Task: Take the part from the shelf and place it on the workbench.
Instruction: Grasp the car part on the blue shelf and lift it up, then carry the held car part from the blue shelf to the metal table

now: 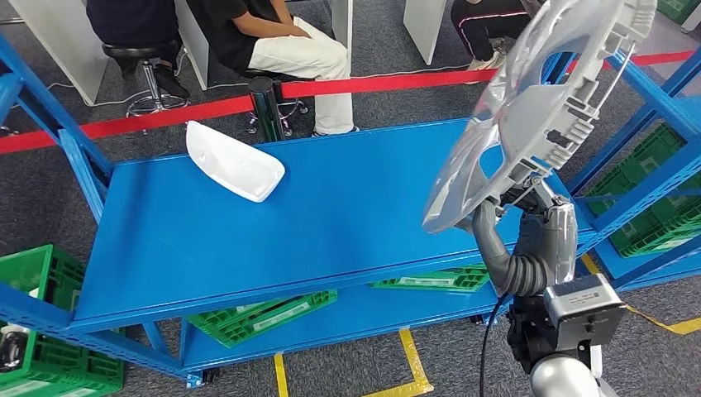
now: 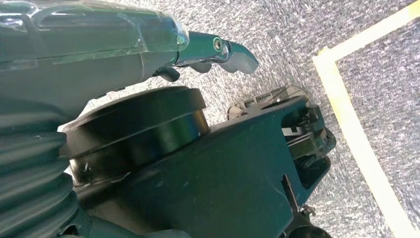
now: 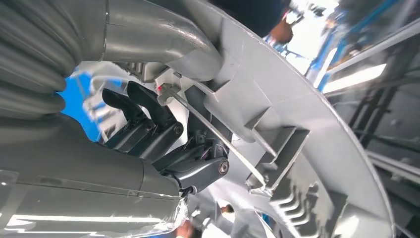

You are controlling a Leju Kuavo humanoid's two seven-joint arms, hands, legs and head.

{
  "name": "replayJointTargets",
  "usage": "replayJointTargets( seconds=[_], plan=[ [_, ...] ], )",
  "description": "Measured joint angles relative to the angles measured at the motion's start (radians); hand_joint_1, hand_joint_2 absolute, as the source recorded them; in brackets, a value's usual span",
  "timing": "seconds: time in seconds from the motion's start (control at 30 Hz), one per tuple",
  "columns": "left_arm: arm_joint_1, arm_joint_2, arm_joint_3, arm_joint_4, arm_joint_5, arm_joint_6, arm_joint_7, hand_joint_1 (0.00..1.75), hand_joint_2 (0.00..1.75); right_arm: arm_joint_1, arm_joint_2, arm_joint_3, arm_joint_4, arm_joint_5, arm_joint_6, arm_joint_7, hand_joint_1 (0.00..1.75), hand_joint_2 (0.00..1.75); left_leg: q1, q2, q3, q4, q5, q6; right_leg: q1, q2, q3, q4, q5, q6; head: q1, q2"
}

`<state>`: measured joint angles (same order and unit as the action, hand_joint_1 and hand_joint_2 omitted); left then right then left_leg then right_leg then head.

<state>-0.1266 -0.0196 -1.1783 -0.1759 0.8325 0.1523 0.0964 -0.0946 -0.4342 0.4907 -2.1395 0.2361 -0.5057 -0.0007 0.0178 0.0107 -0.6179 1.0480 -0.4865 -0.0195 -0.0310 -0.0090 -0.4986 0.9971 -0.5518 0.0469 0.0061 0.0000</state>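
The right hand [image 1: 529,217] grips the lower rim of the silver wheel cover [image 1: 537,107], thumb on one face and dark fingers [image 3: 148,126] curled behind its ribbed back. The cover is held up, tilted, above the right end of the blue workbench [image 1: 347,223], not touching it. A white part [image 1: 233,160] lies on the workbench's far left. The left hand [image 2: 218,52] hangs over grey floor, fingers apart, holding nothing
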Motion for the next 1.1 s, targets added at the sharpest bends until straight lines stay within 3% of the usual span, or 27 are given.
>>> replayJointTargets(
  seconds=[0.2, 0.3, 0.47, 0.77, 0.9, 1.1],
  plan=[
    [0.000, 0.006, 0.000, 0.000, 0.001, 0.001, -0.001, 0.00, 1.75, -0.011, 0.027, 0.020, -0.033, -0.049, 0.013, -0.023, 1.75, 1.75, 0.000, 0.002, 0.000, 0.000, 0.000, 0.000, 0.000, 0.002, 0.000, 0.000, 0.000, 0.000, 0.001, 0.000],
    [0.000, 0.007, 0.000, 0.000, 0.001, 0.007, 0.000, 0.00, 1.75, -0.016, 0.039, 0.027, -0.046, -0.220, 0.069, -0.091, 1.75, 1.75, 0.000, 0.002, 0.000, 0.000, 0.000, 0.000, 0.000, 0.002, -0.001, 0.000, 0.000, 0.000, 0.001, 0.000],
    [0.000, 0.013, 0.000, 0.000, -0.001, 0.011, -0.002, 0.00, 1.75, -0.036, 0.066, 0.048, -0.071, -0.606, 0.271, -0.217, 1.75, 1.75, 0.000, 0.003, 0.000, 0.000, 0.000, -0.001, 0.001, 0.003, -0.001, 0.000, 0.000, 0.000, 0.001, 0.000],
    [-0.001, 0.024, 0.000, 0.000, -0.007, 0.020, -0.004, 0.00, 1.75, -0.057, 0.103, 0.089, -0.109, -0.897, 0.483, -0.326, 1.75, 1.75, 0.000, 0.002, 0.000, 0.000, -0.001, -0.001, 0.001, 0.003, -0.001, 0.000, 0.000, -0.001, 0.002, 0.000],
    [-0.001, 0.029, 0.000, 0.000, -0.012, 0.017, -0.001, 0.00, 1.75, -0.058, 0.122, 0.103, -0.106, -0.966, 0.563, -0.346, 1.75, 1.75, 0.000, 0.001, 0.000, 0.000, -0.001, -0.001, 0.002, 0.003, -0.001, 0.000, 0.000, -0.001, 0.002, 0.000],
    [-0.001, 0.051, 0.000, 0.000, -0.007, 0.032, -0.005, 0.00, 1.75, -0.053, 0.142, 0.120, -0.087, -0.975, 0.603, -0.372, 1.75, 1.75, 0.001, -0.001, 0.000, 0.000, -0.001, -0.001, 0.002, 0.003, 0.000, 0.000, 0.000, -0.001, 0.002, 0.000]
  ],
)
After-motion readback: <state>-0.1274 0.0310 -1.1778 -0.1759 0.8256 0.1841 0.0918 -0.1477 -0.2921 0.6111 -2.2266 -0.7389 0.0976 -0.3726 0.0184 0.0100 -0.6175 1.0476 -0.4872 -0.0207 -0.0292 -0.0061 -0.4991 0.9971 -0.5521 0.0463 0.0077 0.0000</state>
